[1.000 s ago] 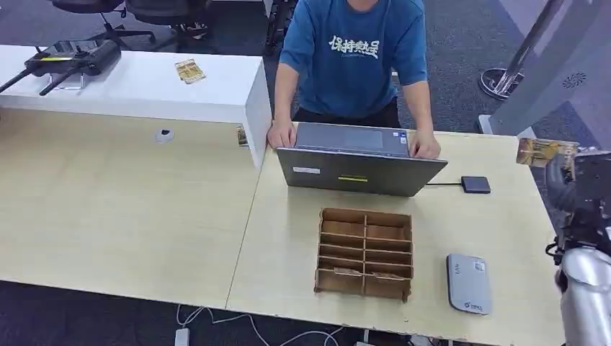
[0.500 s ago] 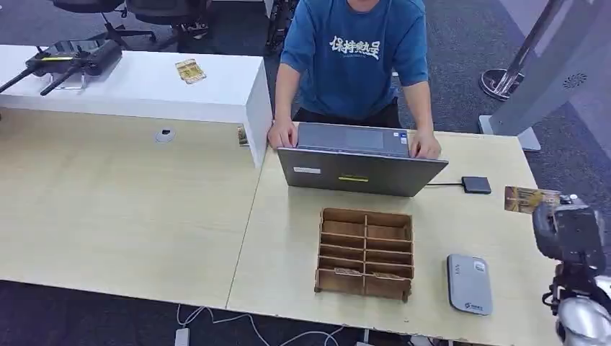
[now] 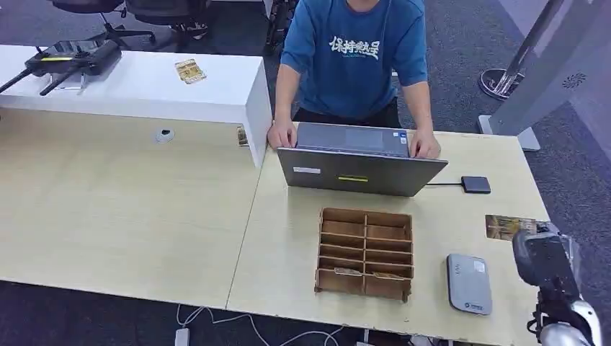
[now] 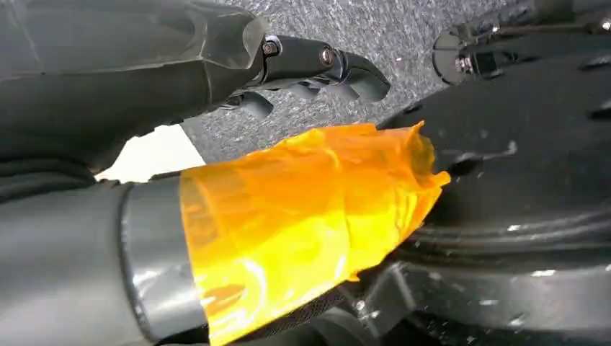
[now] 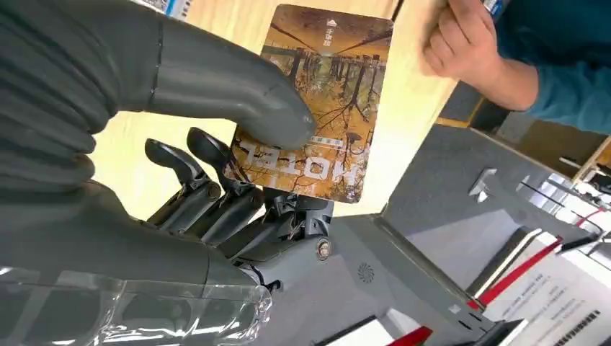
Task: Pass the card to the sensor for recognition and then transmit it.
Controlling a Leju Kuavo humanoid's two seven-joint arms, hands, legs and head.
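Wooden tables (image 3: pixel 130 209), grey carpet (image 3: pixel 461 86), perhaps chairs (image 3: pixel 130 11)

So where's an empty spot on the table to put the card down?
Bare tabletop stretches left of the wooden box. A smaller gap lies between the box and the grey reader. It's crowded by the laptop, where the person's hands rest.

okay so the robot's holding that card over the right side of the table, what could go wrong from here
The right hand pinches the card only near one end, between thumb and fingers, so it may slip or twist on the way. The grey sensor sits close to the table's near edge; a low pass could nudge it off. The wooden organizer stands just beside it.
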